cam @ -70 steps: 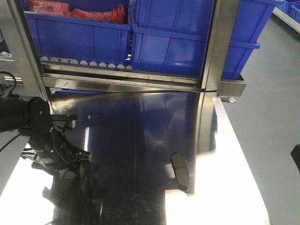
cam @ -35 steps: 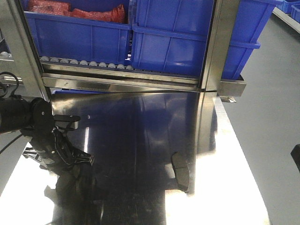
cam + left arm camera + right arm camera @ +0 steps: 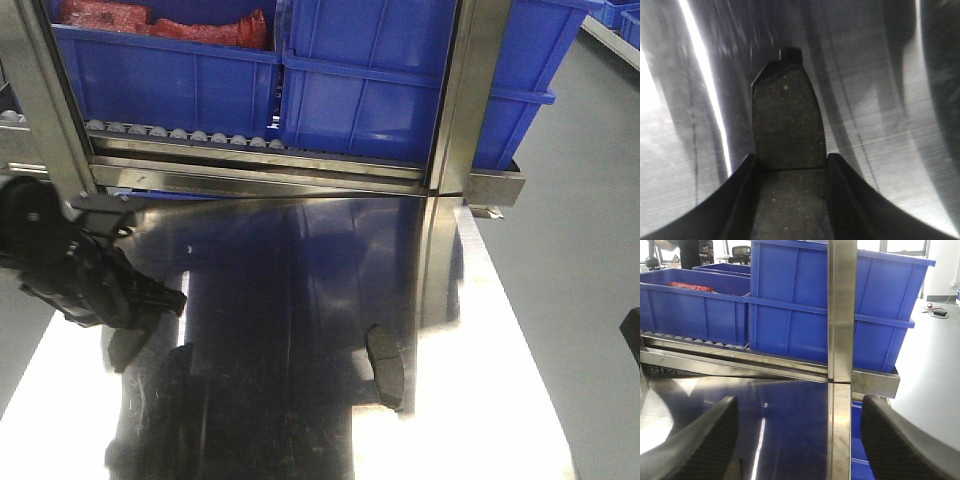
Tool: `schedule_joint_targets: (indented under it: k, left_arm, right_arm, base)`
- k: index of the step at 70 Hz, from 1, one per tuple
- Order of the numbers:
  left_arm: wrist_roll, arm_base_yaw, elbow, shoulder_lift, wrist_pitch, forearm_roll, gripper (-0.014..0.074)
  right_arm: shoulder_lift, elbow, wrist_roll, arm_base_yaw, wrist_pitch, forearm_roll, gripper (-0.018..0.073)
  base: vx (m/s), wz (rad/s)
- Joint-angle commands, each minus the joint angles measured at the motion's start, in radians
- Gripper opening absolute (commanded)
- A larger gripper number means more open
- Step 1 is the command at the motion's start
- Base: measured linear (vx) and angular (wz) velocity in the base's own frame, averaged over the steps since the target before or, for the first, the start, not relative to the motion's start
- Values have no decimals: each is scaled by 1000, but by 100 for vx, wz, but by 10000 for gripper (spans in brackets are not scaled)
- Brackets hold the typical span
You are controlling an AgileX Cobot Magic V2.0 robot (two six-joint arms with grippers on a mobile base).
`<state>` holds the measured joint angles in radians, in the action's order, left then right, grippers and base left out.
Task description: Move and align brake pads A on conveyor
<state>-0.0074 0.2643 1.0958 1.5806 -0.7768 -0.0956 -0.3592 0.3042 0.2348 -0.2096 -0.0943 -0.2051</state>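
Brake pad (image 3: 787, 115) clamped in closed left end effector (image 3: 790, 159) over shiny counter (image 3: 480, 300), second pad (image 3: 385, 365) lying well to its right, right end effector (image 3: 800, 405) spread wide apart.

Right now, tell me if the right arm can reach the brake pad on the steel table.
Probably yes: the brake pad lies alone on the steel table, and the right gripper is open, empty.

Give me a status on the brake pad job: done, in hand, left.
Done: nothing shows as placed; the conveyor is in view. In hand: the left gripper is shut on one brake pad above the steel table. Left: a second brake pad lies on that table, not yet picked up; the right gripper is open and empty. Other pads are out of view.
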Motion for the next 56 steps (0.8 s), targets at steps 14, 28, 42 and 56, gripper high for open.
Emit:
schedule_joint_targets:
  k: [14,28,42,56]
  left_arm:
    - [52,5,-252,-383,262,-1,-6]
    - [50,5,-465,-679,394,-6,-6]
    - [52,5,-609,-948,421,-3,-6]
    - [50,5,-697,-1158,417,-4,-6]
  right_arm:
    - [-6,27,0,-1,77,-5,487]
    - [-6,27,0,-1,77,-5,487]
    - [-6,27,0,-1,77,-5,487]
    - [-6,27,0,-1,77,-5,487]
  base:
    - [0,0]
    - [0,0]
    - [0,0]
    - [0,0]
